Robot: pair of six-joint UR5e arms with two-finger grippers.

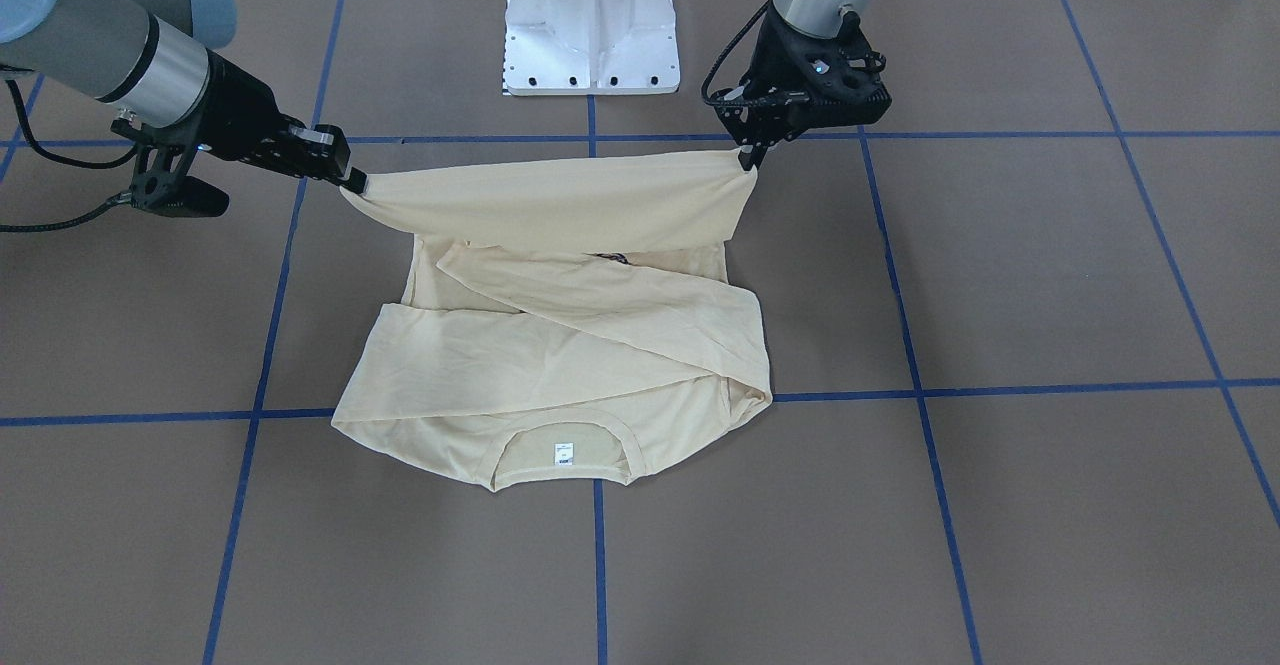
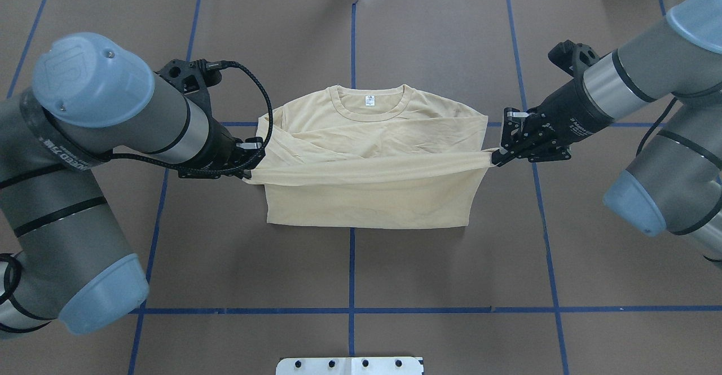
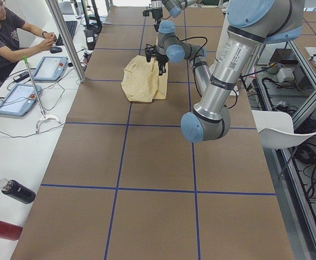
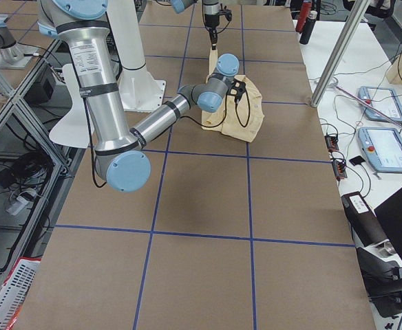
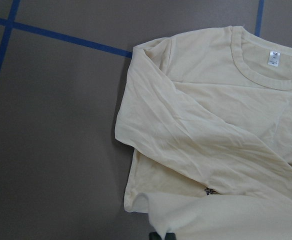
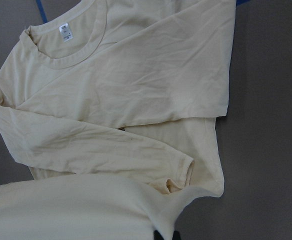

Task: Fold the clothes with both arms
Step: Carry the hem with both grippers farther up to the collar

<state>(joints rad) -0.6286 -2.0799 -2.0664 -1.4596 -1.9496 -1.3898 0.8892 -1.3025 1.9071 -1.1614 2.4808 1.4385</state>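
Lifting the hem (image 2: 366,170) to fold the shirt (image 2: 366,206) in half
The left gripper (image 2: 247,175) and right gripper (image 2: 496,160) are each pinched shut on one hem corner, stretching that edge taut between them above the table (image 2: 451,262) so it carries over flat. The shirt lies mid-table, sleeves (image 1: 600,310) crossed over its body, collar (image 2: 368,110) on the side far from the robot, probably where the hem should land.
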